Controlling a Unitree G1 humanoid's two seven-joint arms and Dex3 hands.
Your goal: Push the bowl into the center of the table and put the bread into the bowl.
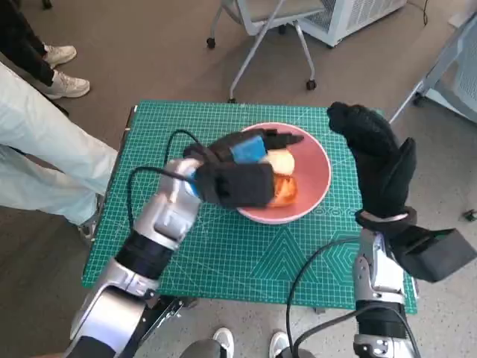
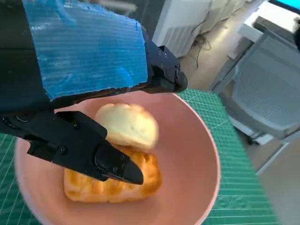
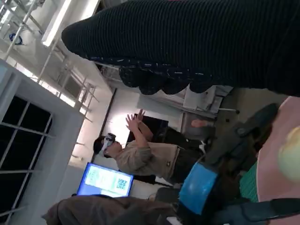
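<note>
Bread (image 2: 117, 161) lies unlabelled in pink bowl (image 2: 197, 140) under left hand (image 1: 242, 168).

A lab or office: green cutting mat (image 1: 246, 261), wheeled chair (image 1: 261, 22), glowing monitor (image 3: 107, 180).

– How's the light?
– Bright and even in the head view, only soft shadows; straight lines bow toward the edges.
– And the wrist views?
– Both softly blurred; ceiling lights (image 3: 70, 21) glare in the right one.
</note>
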